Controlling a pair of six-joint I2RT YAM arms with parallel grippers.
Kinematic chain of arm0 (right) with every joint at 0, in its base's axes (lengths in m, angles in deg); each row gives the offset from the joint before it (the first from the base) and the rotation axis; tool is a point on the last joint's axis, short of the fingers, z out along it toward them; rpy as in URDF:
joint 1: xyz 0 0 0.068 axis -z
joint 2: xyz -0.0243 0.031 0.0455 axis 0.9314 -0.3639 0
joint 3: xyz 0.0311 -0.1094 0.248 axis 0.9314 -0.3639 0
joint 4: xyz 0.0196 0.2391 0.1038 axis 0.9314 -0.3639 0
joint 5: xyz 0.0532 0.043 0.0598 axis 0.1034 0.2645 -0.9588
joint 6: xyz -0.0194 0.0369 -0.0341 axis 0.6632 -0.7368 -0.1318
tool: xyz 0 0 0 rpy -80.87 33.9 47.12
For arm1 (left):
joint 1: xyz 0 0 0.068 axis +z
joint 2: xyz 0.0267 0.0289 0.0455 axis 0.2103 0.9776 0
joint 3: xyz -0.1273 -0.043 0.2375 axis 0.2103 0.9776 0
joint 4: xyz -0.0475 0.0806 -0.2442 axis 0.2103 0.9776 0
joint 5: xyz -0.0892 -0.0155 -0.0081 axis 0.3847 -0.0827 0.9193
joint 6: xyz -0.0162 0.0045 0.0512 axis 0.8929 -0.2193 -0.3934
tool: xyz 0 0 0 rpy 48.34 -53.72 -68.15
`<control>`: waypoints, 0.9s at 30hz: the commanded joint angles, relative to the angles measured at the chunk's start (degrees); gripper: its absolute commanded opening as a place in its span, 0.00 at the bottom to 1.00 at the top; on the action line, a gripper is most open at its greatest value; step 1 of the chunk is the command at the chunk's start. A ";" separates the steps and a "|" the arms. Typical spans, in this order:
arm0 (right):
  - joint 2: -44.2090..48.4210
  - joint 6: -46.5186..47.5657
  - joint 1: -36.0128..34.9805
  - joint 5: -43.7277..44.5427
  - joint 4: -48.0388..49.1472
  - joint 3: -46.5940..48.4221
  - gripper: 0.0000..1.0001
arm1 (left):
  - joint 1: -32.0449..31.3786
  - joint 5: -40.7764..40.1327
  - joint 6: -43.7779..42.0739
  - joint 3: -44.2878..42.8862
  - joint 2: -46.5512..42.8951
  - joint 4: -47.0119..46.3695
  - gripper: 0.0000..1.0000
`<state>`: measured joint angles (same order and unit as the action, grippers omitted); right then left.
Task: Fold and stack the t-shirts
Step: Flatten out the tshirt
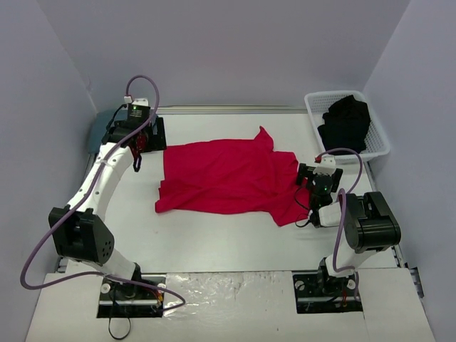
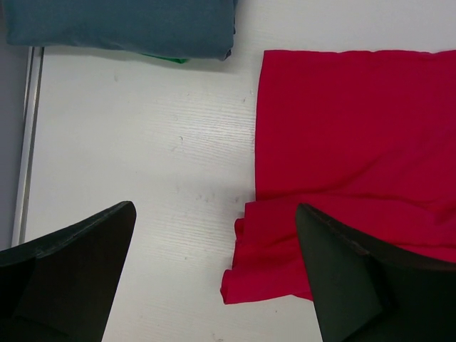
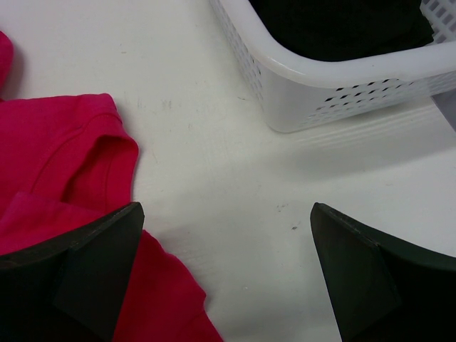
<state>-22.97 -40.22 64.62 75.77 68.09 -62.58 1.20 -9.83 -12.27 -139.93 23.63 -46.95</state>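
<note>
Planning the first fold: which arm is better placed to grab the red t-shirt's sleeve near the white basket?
Right. The right gripper is open at that sleeve of the red t-shirt; the left gripper is open at the opposite edge.

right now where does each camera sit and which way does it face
Top external: high at the near edge, looking down on both arms, the red shirt and basket.
Left wrist: looks down past its open left gripper at the red shirt and a blue-grey shirt.
Right wrist: looks down past its open right gripper at the basket.
All share the red shirt.
</note>
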 commanded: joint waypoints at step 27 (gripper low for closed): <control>-0.09 -0.75 0.69 0.04 8.66 1.60 1.00 | 0.22 5.03 -15.19 -6.31 4.91 6.30 0.92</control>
<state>-22.97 -40.22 64.93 75.39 68.09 -62.58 1.57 -5.31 -24.60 -146.29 31.48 -42.56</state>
